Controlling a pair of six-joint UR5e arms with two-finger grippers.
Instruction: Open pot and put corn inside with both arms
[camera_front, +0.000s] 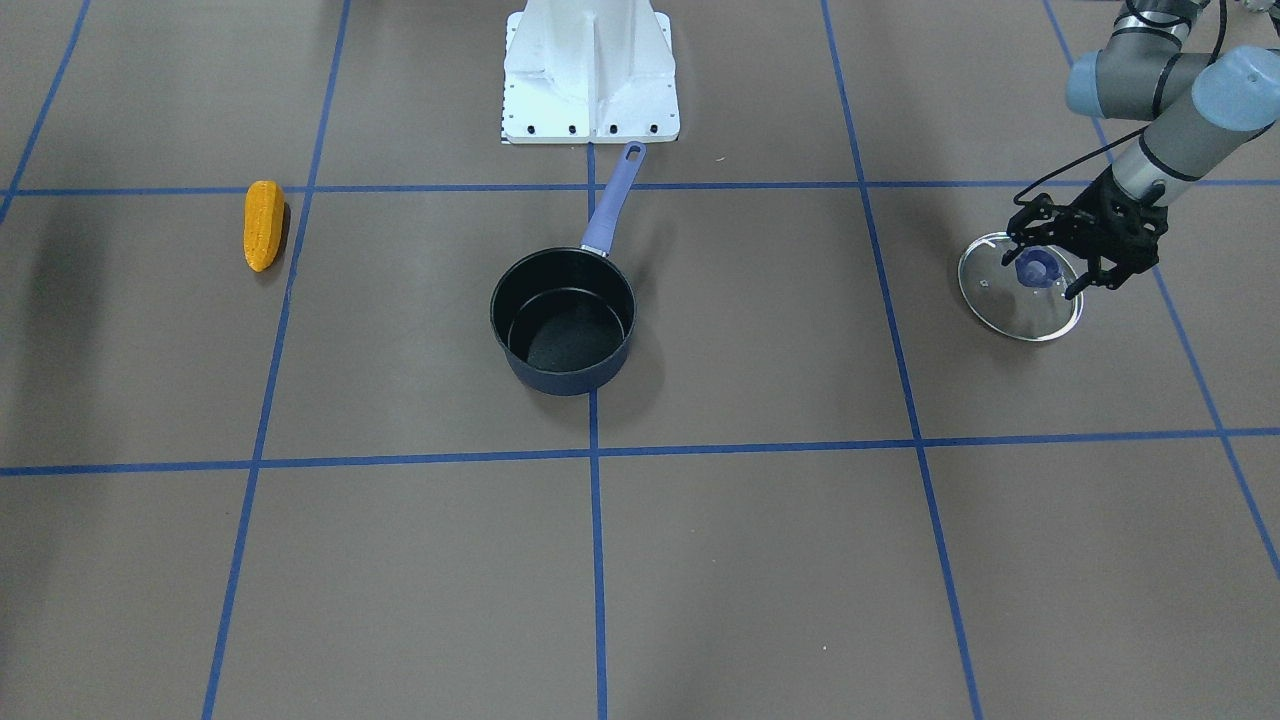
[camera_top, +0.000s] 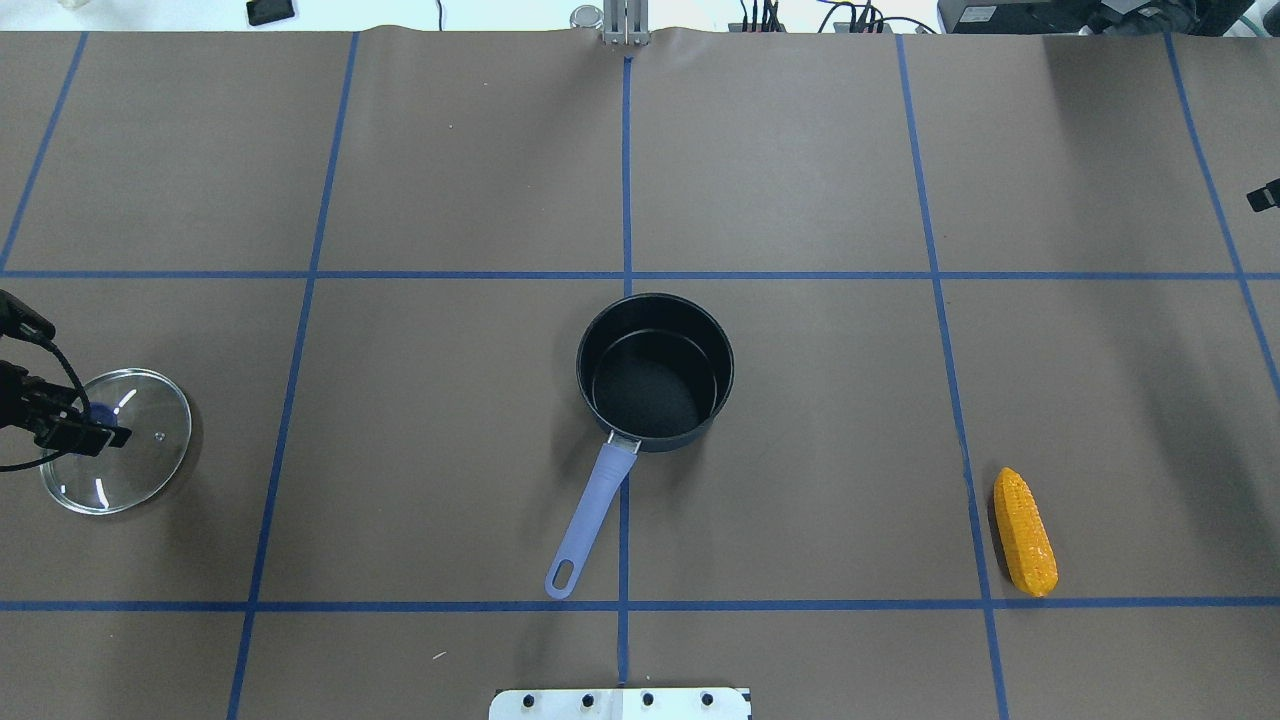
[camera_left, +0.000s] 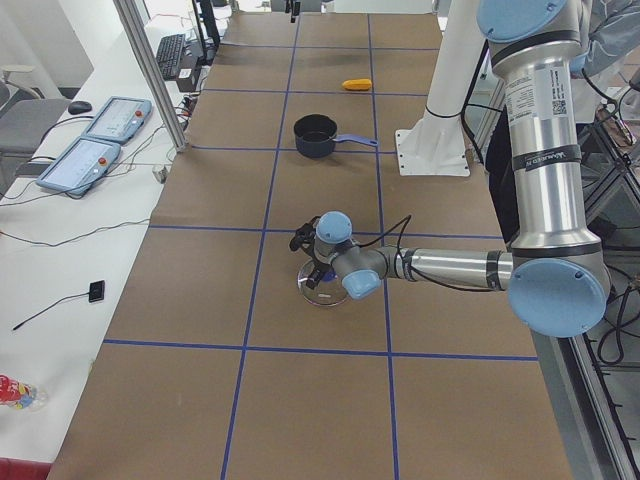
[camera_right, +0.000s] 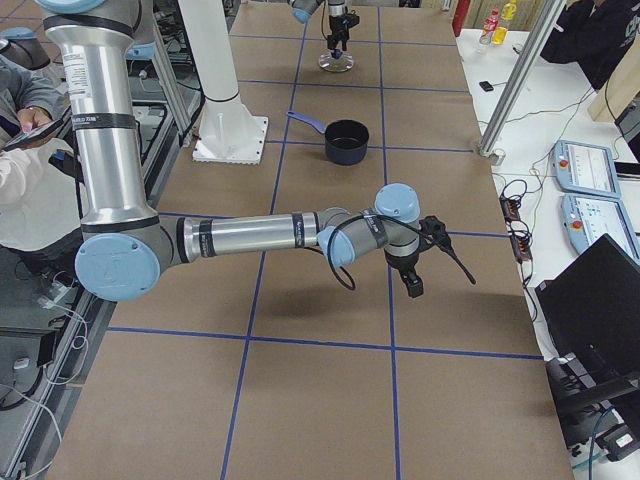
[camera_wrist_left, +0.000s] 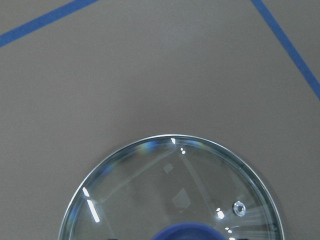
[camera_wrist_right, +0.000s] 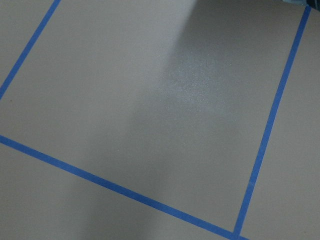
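Observation:
The dark navy pot (camera_front: 560, 378) stands open at the table's middle, its purple handle (camera_front: 612, 198) pointing toward the robot base. The pot is empty. The orange corn (camera_front: 263, 225) lies alone on the robot's right side, also seen in the overhead view (camera_top: 1025, 532). The glass lid (camera_front: 1010, 305) lies flat on the table at the robot's left. My left gripper (camera_front: 1045, 265) hangs just over the lid, fingers spread on either side of its purple knob (camera_front: 1040, 270). My right gripper (camera_right: 412, 282) hovers above bare table far from the corn; it is open.
The white base mount (camera_front: 590, 70) stands at the table's robot side behind the pot handle. Blue tape lines grid the brown table cover. Control pendants (camera_left: 95, 140) and cables lie on the white bench beyond the table's far edge.

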